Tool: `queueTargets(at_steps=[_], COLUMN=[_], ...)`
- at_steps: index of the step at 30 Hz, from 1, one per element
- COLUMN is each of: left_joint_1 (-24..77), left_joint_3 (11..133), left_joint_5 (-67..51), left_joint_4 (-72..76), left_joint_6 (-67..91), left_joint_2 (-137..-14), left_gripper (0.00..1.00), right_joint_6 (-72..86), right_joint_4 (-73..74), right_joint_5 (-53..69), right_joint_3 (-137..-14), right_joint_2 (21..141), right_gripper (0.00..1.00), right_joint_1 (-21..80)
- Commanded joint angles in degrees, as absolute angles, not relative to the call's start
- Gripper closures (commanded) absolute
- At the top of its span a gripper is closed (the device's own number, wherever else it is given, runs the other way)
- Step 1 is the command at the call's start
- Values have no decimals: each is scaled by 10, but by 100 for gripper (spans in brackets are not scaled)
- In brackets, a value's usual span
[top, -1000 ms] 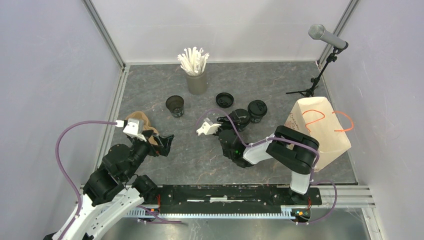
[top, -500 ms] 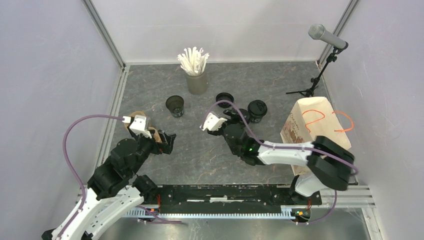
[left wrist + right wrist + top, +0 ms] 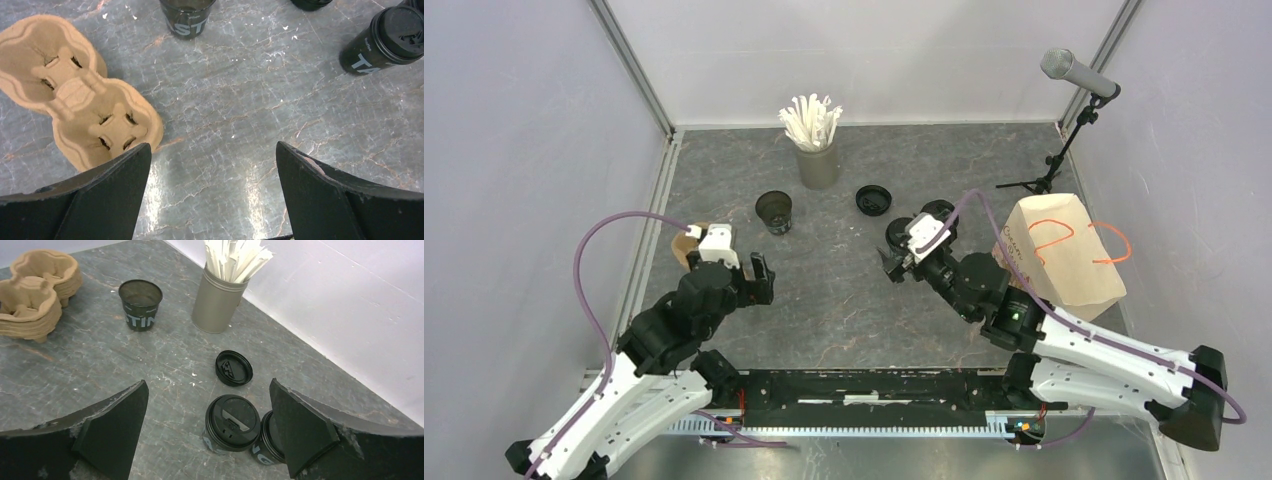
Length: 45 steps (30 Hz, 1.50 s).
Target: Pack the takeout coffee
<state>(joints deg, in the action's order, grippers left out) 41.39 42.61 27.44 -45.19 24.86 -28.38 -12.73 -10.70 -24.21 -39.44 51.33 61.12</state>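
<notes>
— Since a second ago the right arm has swung out to the right, and the right gripper [image 3: 208, 382] has spread from roughly half open to full width. The left arm has crept a little farther in. The cups look to stand where they did.

— Is either one holding anything?

— No, both are spread wide and empty. The left gripper [image 3: 213, 144] hangs over the table [image 3: 250, 100], with the pulp carriers [image 3: 80, 105] just to its left.

— And the coffee?

— Right of centre. The nearer lidded cup [image 3: 232, 424] sits just ahead of the right gripper, in line with the gap between its fingers. The second lidded cup [image 3: 267, 440] is pressed close on its right. An open cup [image 3: 774, 212] stands alone farther left. A loose lid [image 3: 873, 200] lies flat between it and the pair, toward the far side.

— How will they handle?

— Light and thin-walled, I'd judge, so a hard squeeze would make the wall give. I can't tell whether the closed ones hold liquid. The taper could let a low grip slip. I'd take the wall just under the lid rim, where the lid stiffens it, and close gently. Pinching the lid itself could pop it off. The neighbouring cup leaves one finger little room on that side.
</notes>
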Motion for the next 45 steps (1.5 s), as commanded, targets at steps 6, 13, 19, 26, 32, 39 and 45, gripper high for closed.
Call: queueTargets(at_steps=[6,13,19,26,32,39,45], left_joint_1=[417,417,417,417,416,417,417], left_joint_3=[503,548,584,609,683,606,637], left_joint_5=[236,209,154,189,230,163,149], left_joint_4=[-497,-497,-499,-513,-683,-704,-690], left_joint_6=[271,245,288,402,529,498,437], left_joint_2=[-209,-193,-201,-182,-228,-248,-285], left_gripper=[0,0,0,0,0,0,0], right_joint_6=[-49,-68,-86,-3,27,21,44], right_joint_4=[92,146,135,107,194,402,502], right_joint_5=[-200,-229,-248,-219,-275,-475,-504], right_joint_3=[-483,-558,-573,-554,-672,-785,-849], right_joint_2=[513,554,579,613,645,675,677], right_gripper=[2,2,2,3,5,2,3], right_joint_1=[611,599,578,577,577,569,481])
